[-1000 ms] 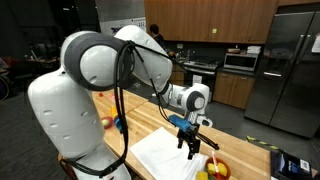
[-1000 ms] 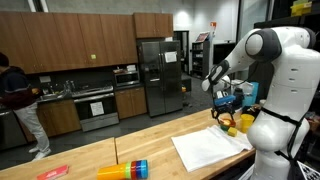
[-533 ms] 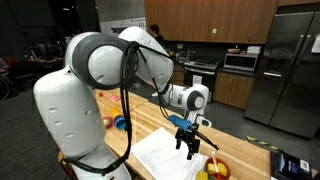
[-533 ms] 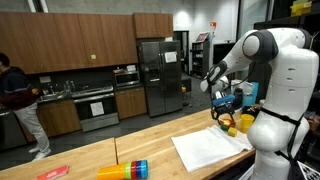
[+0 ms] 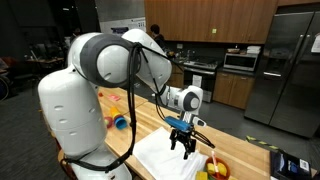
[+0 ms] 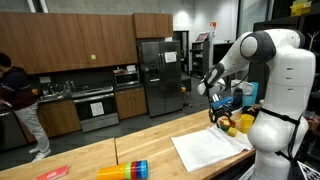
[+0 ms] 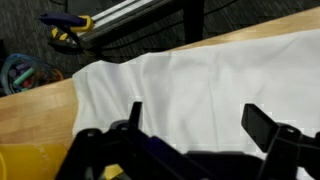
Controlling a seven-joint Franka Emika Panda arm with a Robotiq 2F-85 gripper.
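The white cloth point(image 7: 200, 85) lies spread flat on the wooden counter point(image 5: 245, 150). The gripper point(image 7: 195, 125) hangs well above the cloth, jaws spread wide and holding nothing. Yellow objects point(image 5: 220, 168) sit just beside the cloth.

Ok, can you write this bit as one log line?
hand: open | holding: nothing | above: cloth | cloth: flat on table
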